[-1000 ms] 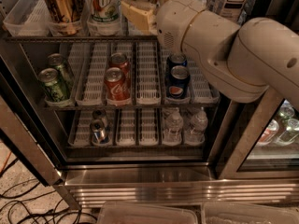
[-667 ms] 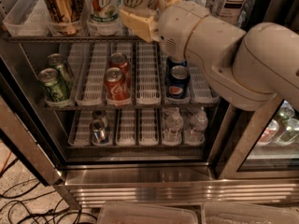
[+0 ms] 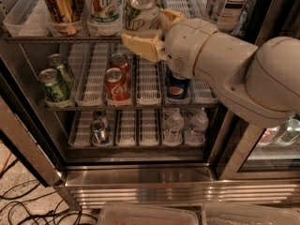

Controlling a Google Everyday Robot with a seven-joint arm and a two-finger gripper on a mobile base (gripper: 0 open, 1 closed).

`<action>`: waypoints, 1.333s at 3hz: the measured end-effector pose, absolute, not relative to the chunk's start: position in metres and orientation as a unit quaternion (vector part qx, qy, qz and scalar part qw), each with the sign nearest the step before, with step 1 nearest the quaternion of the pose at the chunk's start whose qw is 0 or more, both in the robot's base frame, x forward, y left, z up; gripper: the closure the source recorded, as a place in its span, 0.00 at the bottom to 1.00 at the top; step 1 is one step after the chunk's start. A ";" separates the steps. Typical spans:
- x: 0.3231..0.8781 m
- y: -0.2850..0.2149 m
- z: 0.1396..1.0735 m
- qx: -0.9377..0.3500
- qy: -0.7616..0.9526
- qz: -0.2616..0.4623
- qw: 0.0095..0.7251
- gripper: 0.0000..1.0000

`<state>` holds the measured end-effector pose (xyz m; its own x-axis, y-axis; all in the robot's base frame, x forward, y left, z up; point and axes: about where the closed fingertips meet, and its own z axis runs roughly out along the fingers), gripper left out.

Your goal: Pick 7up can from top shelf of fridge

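Currently, the pincer [image 3: 149, 31] was clamped around the 7up can [image 3: 140, 8] at the front edge of the top shelf [image 3: 47, 40].

Speckled pale floor [image 3: 18, 184] with tangled black cables [image 3: 29, 206] at lower left, dim warm light.
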<state>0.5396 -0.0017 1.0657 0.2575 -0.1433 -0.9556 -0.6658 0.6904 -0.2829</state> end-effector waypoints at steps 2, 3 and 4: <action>0.521 -0.010 1.035 -0.380 0.606 0.196 0.671 1.00; 0.511 -0.024 0.998 -0.406 0.633 0.215 0.624 1.00; 0.511 -0.024 0.998 -0.406 0.633 0.214 0.624 1.00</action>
